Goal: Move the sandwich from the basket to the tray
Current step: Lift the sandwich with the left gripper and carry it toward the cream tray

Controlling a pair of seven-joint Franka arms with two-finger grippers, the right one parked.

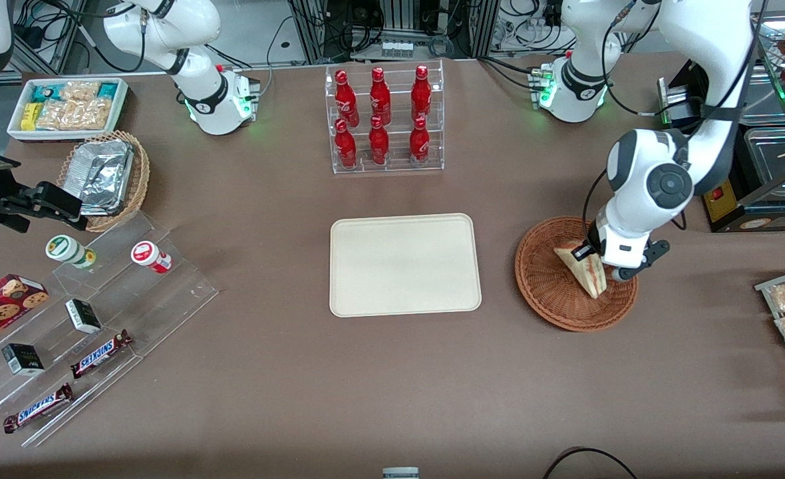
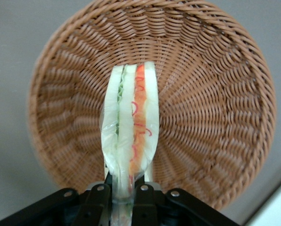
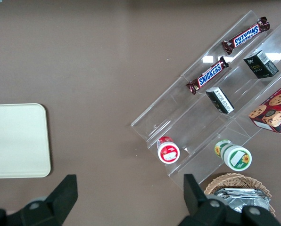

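Pinching the sandwich point(image 2: 130, 127) at one end, the pincer point(image 2: 123, 190) has it standing on edge just above the reddish-brown basket point(image 2: 211, 94), filling stripes facing the wrist camera. Cream tray point(image 1: 405, 264) sits bare on the bench point(image 1: 392, 386), beside the basket toward the parked arm's end.

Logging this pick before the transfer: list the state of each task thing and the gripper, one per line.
Triangular white-bread sandwich: gripped, standing on edge over the basket.
Round reddish-brown wicker basket: on the table, under the sandwich.
Flat cream rectangular tray: holds nothing yet.
Left gripper: over the basket, shut on the sandwich.
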